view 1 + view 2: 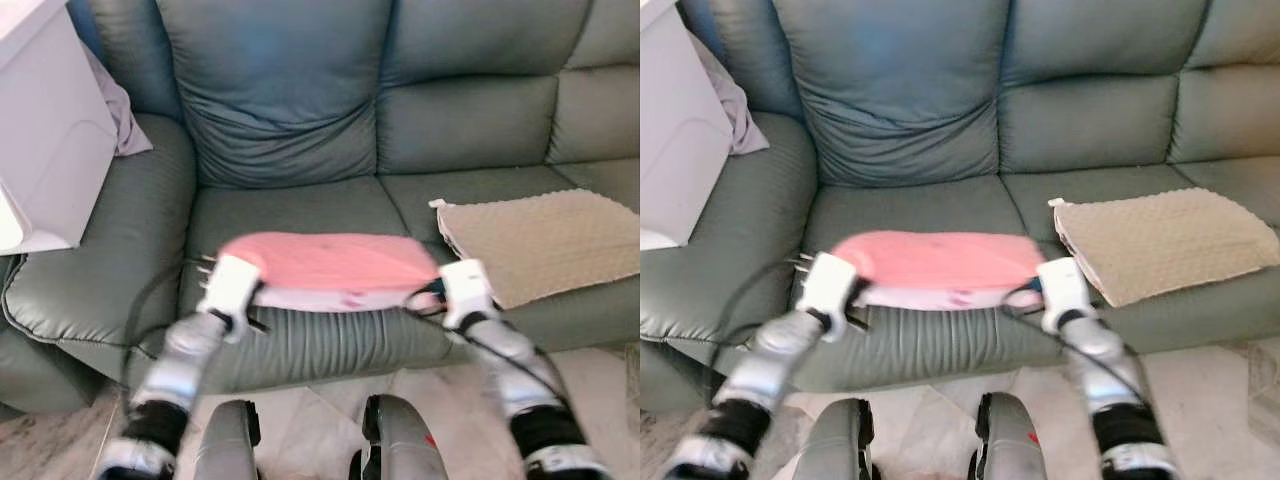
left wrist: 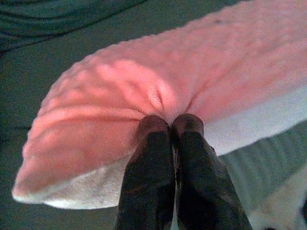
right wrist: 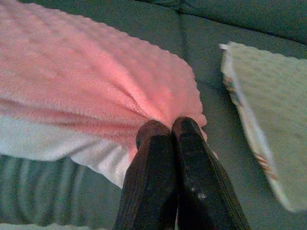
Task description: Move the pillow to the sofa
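Pillow (image 1: 325,262), pink on top with a white underside, is held stretched between the two grippers above the front edge of the sofa (image 1: 300,345) seat. The left gripper (image 2: 170,125) is clamped onto one end, its fingers pressed together with fabric puckered between them; the right gripper (image 3: 165,129) is clamped in like manner onto the opposite end. A beige pillow (image 1: 545,240) is noted lying on the neighbouring seat, just outboard of the right gripper. A white box (image 1: 45,120) stands on the armrest beyond the left gripper.

The carry is judged nearly complete and the placing step is in hand. It cannot be told whether the pillow rests on the cushion. Lowering onto the seat ahead of both grippers is called for, followed by release of both ends together.
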`<state>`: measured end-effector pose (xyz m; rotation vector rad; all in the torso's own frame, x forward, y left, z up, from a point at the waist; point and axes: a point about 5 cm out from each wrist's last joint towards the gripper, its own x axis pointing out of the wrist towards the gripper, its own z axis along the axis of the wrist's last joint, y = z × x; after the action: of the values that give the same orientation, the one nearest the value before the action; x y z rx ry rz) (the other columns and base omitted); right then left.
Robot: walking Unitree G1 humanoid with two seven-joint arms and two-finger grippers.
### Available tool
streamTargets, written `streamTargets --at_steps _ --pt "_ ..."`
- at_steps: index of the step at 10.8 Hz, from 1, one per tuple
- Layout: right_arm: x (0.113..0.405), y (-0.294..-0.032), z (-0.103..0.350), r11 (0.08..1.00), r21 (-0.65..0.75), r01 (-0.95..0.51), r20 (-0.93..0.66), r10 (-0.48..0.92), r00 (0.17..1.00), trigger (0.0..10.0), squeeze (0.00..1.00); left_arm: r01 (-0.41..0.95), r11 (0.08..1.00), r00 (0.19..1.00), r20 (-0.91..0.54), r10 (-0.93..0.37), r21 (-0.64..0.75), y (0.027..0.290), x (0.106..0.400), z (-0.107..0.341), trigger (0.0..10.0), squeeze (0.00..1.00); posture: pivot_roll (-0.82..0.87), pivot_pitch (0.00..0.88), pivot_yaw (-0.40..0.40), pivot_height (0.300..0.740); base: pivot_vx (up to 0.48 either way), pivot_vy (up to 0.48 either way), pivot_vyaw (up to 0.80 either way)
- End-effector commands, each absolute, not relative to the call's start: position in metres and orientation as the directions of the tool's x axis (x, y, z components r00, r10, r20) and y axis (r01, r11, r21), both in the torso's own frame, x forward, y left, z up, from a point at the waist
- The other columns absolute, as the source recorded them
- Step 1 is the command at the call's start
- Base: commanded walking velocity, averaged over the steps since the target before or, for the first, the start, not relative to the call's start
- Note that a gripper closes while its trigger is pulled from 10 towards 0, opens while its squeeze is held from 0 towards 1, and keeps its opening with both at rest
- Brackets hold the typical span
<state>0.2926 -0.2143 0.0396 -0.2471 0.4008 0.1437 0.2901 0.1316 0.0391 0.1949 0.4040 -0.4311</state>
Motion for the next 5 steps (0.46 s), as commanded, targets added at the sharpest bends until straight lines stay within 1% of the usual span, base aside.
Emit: streamTargets --at_steps 1,3,4,5 --pt "0.295 -0.231 0.044 0.968 -0.222 -0.120 -0.398 0.023 0.917 10.0 0.00 0.427 0.896 0.836 -0.428 -0.342 0.119 0.134 0.292 0.043 10.0 0.00 -0.01 0.043 -0.014 0.630 0.000 0.000 0.00" --pt "0.297 -0.244 0.046 0.967 -0.241 -0.083 -0.393 -0.019 0.919 10.0 0.00 0.413 0.898 0.836 -0.453 -0.308 0.152 0.133 0.291 0.042 10.0 0.00 -0.01 0.042 -0.012 0.630 0.000 0.000 0.00" --pt "0.297 -0.253 0.048 0.968 -0.244 -0.062 -0.395 -0.041 0.918 10.0 0.00 0.381 0.914 0.838 -0.470 -0.278 0.140 0.132 0.290 0.043 10.0 0.00 0.00 0.041 -0.009 0.630 0.000 0.000 0.00" --pt "0.298 -0.256 0.049 0.968 -0.245 -0.056 -0.395 -0.047 0.917 10.0 0.00 0.376 0.917 0.835 -0.477 -0.273 0.134 0.130 0.288 0.043 10.0 0.00 0.00 0.041 -0.009 0.630 0.000 0.000 0.00"
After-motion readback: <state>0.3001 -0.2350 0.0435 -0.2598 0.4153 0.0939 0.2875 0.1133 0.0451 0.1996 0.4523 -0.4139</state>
